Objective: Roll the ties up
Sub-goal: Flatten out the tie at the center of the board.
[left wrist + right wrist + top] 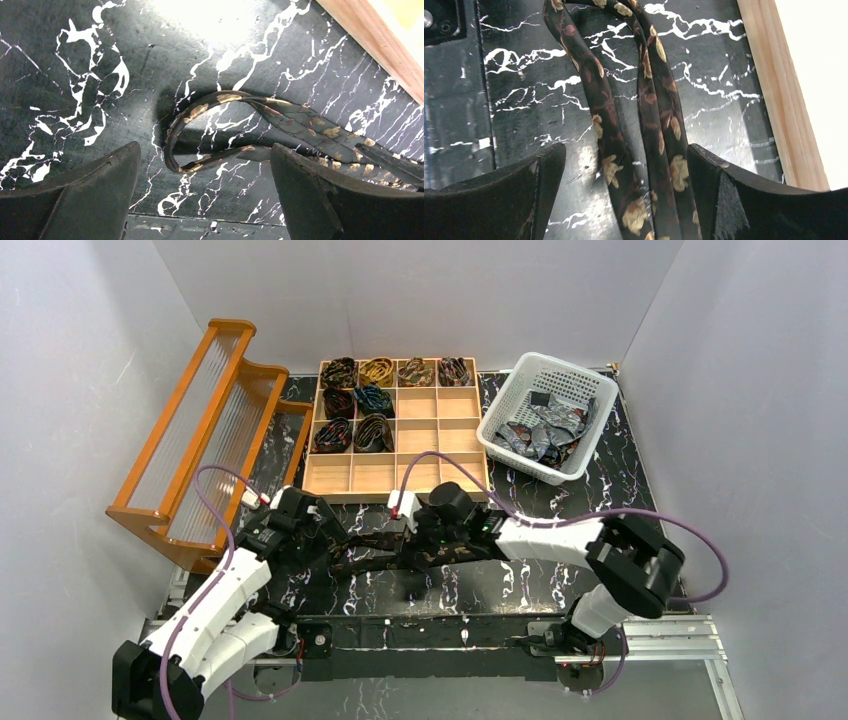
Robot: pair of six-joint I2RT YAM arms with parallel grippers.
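Note:
A dark brown tie (pixel 372 552) with gold leaf print lies loose on the black marble mat between my two grippers. In the left wrist view its folded loop end (pixel 220 97) curves just ahead of my left gripper (pixel 202 170), which is open and holds nothing. In the right wrist view two strands of the tie (pixel 659 125) run between the fingers of my right gripper (pixel 624 165). It is open, with the right strand lying close against the right finger (pixel 724 185). In the top view, left gripper (pixel 335 545) and right gripper (pixel 410 540) face each other.
A wooden compartment tray (pixel 395 485) behind the grippers holds several rolled ties (pixel 355 405) in its back left cells. A white basket (pixel 520 455) at the back right contains grey ties (pixel 545 430). A wooden rack (pixel 200 430) stands at the left.

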